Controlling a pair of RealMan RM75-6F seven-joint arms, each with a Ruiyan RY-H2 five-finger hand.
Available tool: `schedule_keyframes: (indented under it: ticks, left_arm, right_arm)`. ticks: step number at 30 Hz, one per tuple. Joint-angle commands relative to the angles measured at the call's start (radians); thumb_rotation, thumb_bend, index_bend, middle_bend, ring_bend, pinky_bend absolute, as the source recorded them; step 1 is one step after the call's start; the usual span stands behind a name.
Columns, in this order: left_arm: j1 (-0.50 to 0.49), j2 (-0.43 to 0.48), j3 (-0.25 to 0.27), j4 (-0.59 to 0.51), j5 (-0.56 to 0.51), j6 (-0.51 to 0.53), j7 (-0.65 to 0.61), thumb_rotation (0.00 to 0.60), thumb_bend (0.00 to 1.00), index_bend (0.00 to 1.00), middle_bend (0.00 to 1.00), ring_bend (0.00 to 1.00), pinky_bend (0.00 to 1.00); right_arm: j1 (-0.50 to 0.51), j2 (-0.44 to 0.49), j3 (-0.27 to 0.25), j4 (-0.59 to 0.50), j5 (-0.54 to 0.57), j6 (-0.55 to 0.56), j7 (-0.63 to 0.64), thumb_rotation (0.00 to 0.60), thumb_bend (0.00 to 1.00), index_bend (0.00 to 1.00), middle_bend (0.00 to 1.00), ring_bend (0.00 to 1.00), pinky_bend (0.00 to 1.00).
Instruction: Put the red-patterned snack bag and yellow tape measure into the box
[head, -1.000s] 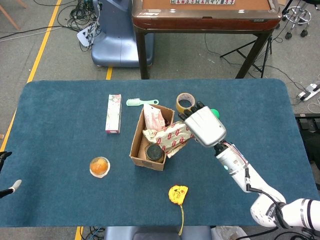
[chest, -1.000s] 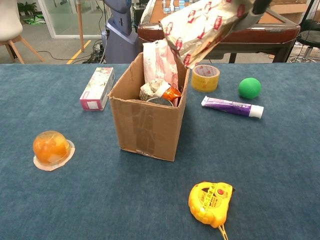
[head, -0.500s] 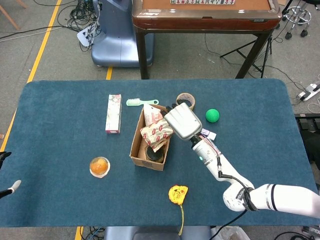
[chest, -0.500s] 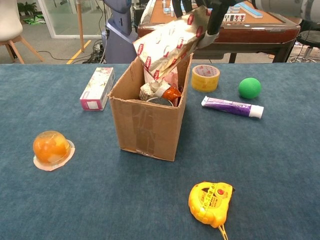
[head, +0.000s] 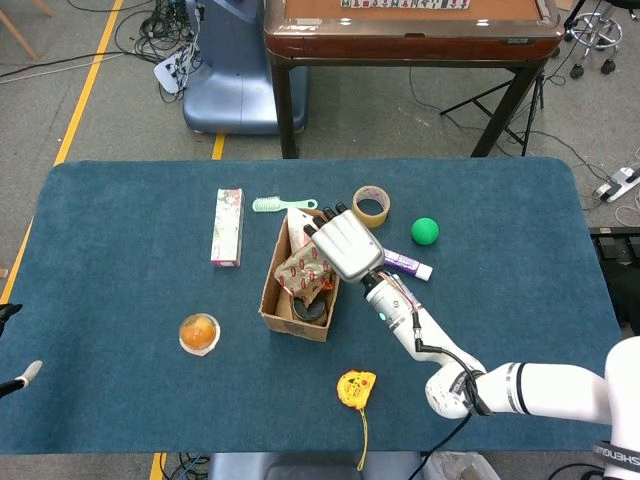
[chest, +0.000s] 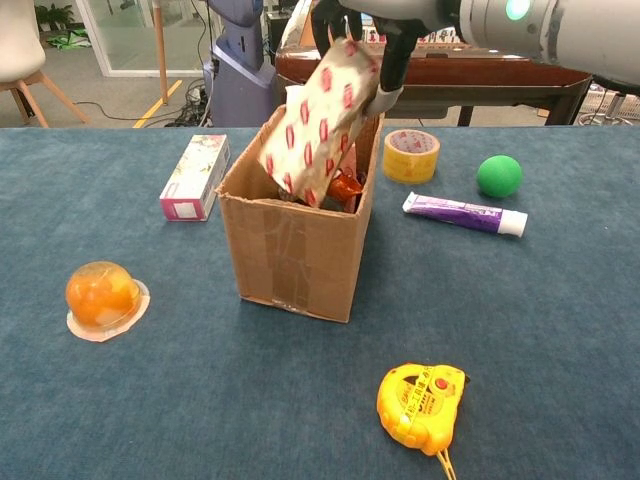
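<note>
My right hand (head: 345, 247) (chest: 362, 35) grips the top of the red-patterned snack bag (chest: 318, 122) (head: 301, 272). The bag hangs tilted with its lower end inside the open cardboard box (chest: 294, 252) (head: 272, 290), above other packets and a dark round lid. The yellow tape measure (chest: 421, 402) (head: 356, 388) lies on the blue table in front of the box, its tape trailing toward the near edge. My left hand (head: 12, 378) shows only as fingertips at the far left edge of the head view, away from everything.
An orange jelly cup (chest: 101, 297) sits left of the box. A pink carton (chest: 193, 177) and a green brush (head: 281, 205) lie behind it. Tape roll (chest: 411, 155), purple tube (chest: 463, 214) and green ball (chest: 499, 175) lie to the right. A brown table (head: 410, 25) stands beyond.
My right hand has carried the snack bag leftward and down from beside the box's right rim until its lower end dips into the box. The tape measure has not moved.
</note>
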Motion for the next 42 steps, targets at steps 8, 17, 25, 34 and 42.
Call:
schedule_keyframes:
  ticks: [8, 17, 25, 34, 42]
  left_arm:
    - [0.002, 0.002, 0.0, 0.0, 0.002, 0.003, -0.002, 0.6, 0.13, 0.19, 0.19, 0.17, 0.34]
    - [0.0, -0.002, -0.002, 0.0, -0.005, -0.002, 0.009, 0.6, 0.13, 0.19, 0.19, 0.17, 0.34]
    - [-0.002, -0.006, -0.009, 0.003, -0.022, -0.005, 0.018, 0.6, 0.13, 0.19, 0.19, 0.17, 0.34]
    - [-0.003, -0.009, -0.016, 0.006, -0.04, -0.009, 0.027, 0.6, 0.13, 0.19, 0.19, 0.17, 0.34]
    - [-0.005, -0.012, -0.018, 0.01, -0.051, -0.016, 0.035, 0.6, 0.13, 0.19, 0.19, 0.17, 0.34]
  right_arm:
    - [-0.011, 0.017, -0.021, -0.023, -0.06, 0.038, 0.037, 0.6, 0.0, 0.15, 0.18, 0.14, 0.28]
    - [-0.123, 0.155, -0.065, -0.185, -0.152, 0.182, 0.038, 0.6, 0.0, 0.15, 0.2, 0.13, 0.28]
    - [-0.26, 0.284, -0.18, -0.257, -0.355, 0.211, 0.185, 0.6, 0.0, 0.15, 0.22, 0.13, 0.28]
    - [-0.375, 0.318, -0.321, -0.226, -0.7, 0.245, 0.318, 0.6, 0.0, 0.16, 0.24, 0.13, 0.28]
    - [-0.421, 0.293, -0.392, -0.15, -0.874, 0.219, 0.397, 0.6, 0.0, 0.18, 0.26, 0.13, 0.28]
